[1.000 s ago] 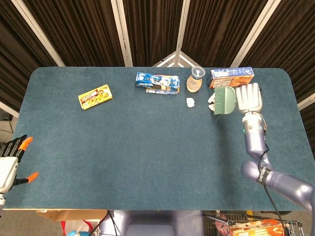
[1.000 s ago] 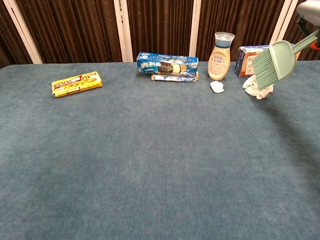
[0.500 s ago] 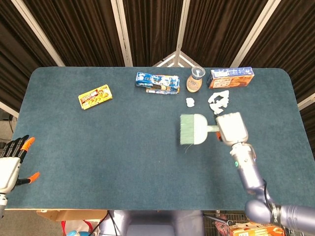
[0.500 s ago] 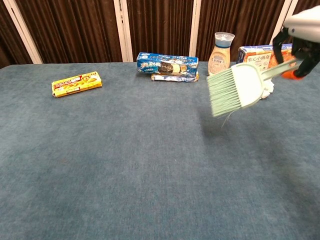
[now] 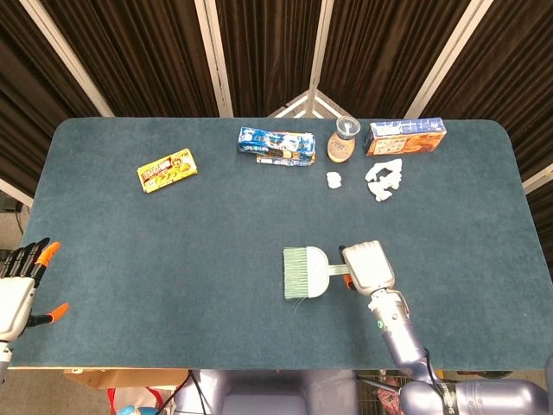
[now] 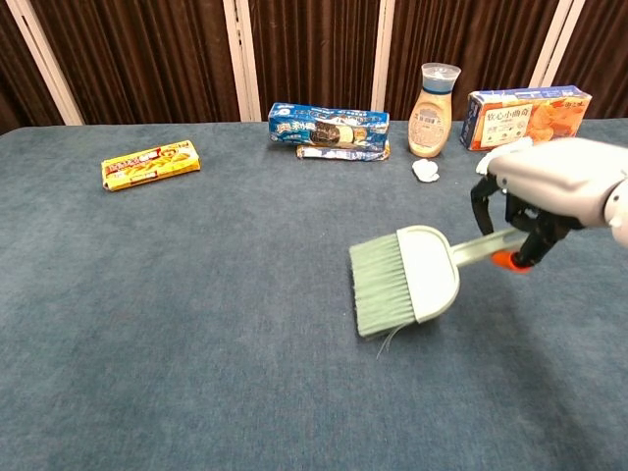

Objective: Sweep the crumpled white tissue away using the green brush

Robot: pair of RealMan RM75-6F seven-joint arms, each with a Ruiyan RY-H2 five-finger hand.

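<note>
In the chest view we see the right robot hand (image 6: 549, 201) cut off by the right edge, and it covers most of the larger crumpled tissue (image 6: 506, 149). The head view crops the left robot hand (image 5: 17, 285) at the left edge. We cannot read the print on the yellow packet (image 5: 167, 169) or the bottle (image 6: 432, 110).

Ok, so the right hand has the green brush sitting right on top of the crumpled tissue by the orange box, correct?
Not quite. The right hand holds the green brush, but mid-table, well clear of the crumpled tissue, which lies untouched by the orange box. The head view shows it.
</note>
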